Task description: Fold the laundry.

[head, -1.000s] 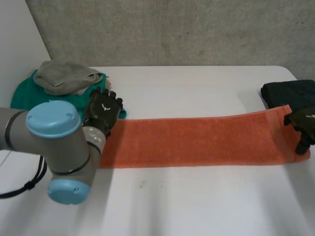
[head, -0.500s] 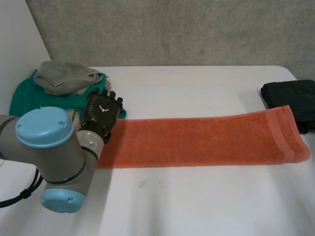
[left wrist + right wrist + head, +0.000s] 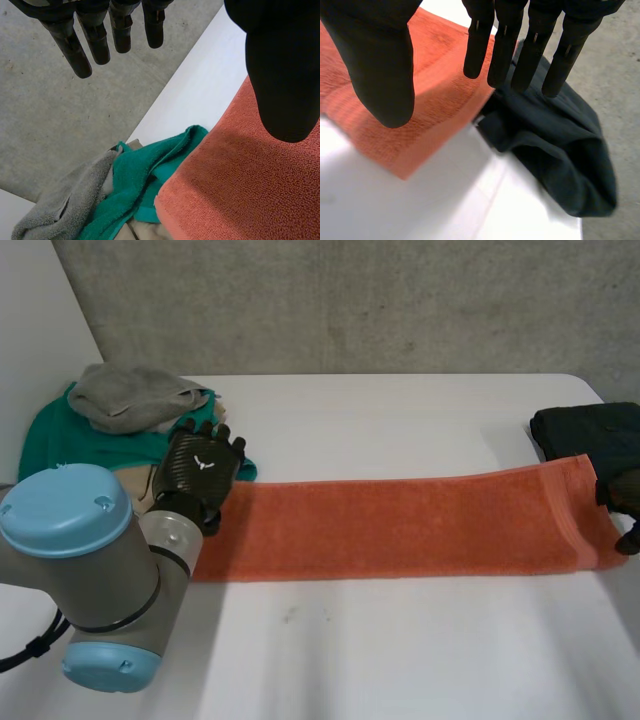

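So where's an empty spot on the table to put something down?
The table is bare in front of the orange towel, and behind it, between the grey and green pile and the dark cloth. It's crowded at the towel's ends, by the left hand and right hand.

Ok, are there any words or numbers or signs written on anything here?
No words or numbers can be read anywhere.
One sign: a small white mark, shaped like a wide Y and with no letters, on the back of the left robot hand.
The orange towel shows no label.
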